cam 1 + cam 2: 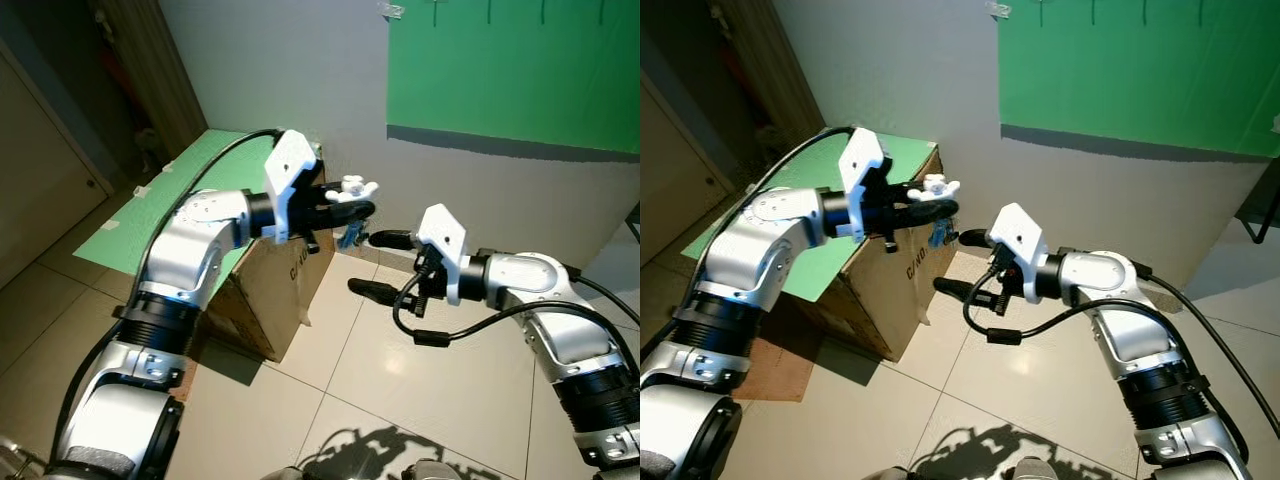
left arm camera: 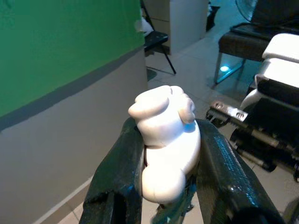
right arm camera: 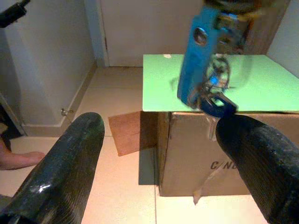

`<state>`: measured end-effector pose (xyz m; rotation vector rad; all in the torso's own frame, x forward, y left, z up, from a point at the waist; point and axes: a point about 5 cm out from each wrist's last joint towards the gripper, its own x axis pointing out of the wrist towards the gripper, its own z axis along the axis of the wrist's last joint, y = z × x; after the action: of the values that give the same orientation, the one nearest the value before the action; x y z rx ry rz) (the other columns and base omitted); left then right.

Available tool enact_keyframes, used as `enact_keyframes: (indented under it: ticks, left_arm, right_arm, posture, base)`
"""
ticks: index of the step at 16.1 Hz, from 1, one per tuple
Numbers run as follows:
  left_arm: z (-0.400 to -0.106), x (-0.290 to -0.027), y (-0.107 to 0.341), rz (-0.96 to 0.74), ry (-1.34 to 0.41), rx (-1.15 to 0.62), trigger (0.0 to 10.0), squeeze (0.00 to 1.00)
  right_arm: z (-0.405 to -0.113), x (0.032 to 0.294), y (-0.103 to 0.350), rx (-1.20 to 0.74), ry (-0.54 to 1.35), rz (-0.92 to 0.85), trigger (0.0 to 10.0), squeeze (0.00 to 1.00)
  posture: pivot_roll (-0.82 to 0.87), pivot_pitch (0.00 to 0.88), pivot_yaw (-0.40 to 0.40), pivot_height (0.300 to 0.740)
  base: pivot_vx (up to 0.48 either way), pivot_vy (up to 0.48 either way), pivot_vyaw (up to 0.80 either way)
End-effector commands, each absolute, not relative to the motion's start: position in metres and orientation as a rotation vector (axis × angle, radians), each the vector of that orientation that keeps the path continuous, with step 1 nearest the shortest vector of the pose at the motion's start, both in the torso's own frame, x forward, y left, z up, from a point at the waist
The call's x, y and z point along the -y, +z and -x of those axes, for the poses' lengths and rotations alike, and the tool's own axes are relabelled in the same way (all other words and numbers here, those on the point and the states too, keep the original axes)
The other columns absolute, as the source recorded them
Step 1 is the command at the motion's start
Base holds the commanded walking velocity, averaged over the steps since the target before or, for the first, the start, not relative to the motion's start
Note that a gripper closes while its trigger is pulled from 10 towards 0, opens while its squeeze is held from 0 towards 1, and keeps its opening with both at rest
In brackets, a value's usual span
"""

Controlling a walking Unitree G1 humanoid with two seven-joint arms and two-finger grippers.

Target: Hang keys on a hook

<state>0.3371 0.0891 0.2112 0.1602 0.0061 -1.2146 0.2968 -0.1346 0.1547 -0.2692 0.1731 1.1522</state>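
My left gripper (image 1: 352, 205) is raised in front of the wall, shut on a white figurine keychain (image 2: 166, 140) whose top pokes out above the fingers. Blue keys and a blue tag (image 3: 205, 79) dangle below it, also visible as the blue keys (image 1: 350, 236). My right gripper (image 1: 378, 264) is open just right of and slightly below the keys, its fingers (image 3: 70, 163) spread wide and pointing at them. High on the green wall panel (image 1: 520, 70) hang thin dark hooks (image 1: 489, 10), and a small piece of clear tape (image 1: 391, 11) sits at the panel's edge.
A cardboard box (image 1: 275, 295) topped with a green sheet (image 1: 170, 200) stands against the wall below my left arm. A brown mat (image 3: 128, 133) lies on the tiled floor beside it. A door is at far left.
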Motion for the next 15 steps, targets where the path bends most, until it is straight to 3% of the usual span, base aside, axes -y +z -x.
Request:
enact_keyframes:
  ticks: [1,15]
  left_arm:
    - [-0.338,-0.087,0.220,-0.168,-1.226,0.015,0.0,0.00]
    - [-0.340,-0.078,0.226,-0.177,-1.244,0.030,0.0,0.00]
  right_arm:
    - [-0.298,0.126,0.161,-0.151,1.181,0.276,10.0,0.00]
    - [-0.318,0.116,0.171,-0.083,1.086,0.277,10.0,0.00]
  posture:
    - [-0.28,0.000,0.171,0.740]
    - [-0.28,0.004,0.164,0.740]
  base:
    - [0.000,0.000,0.00]
    - [0.000,0.000,0.00]
